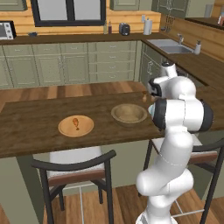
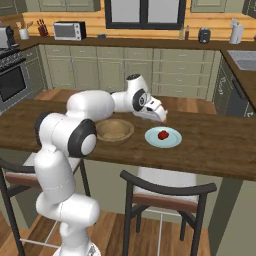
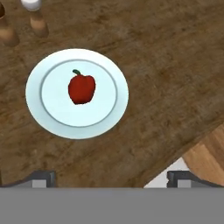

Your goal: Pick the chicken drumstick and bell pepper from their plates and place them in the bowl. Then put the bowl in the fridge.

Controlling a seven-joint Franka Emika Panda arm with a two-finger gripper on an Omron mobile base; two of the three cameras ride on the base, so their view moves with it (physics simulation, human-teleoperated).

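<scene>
Claw spread; bell pepper stem up-left.

This is a kitchen: a sink and green cupboards stand behind the wooden table.

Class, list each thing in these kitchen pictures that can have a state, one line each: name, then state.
Bell pepper: lying on the pale plate, not picked up.
Chicken drumstick: lying on the wooden plate.
Bowl: upright on the counter, empty.
Gripper: open, above the bell pepper, holding nothing.
</scene>
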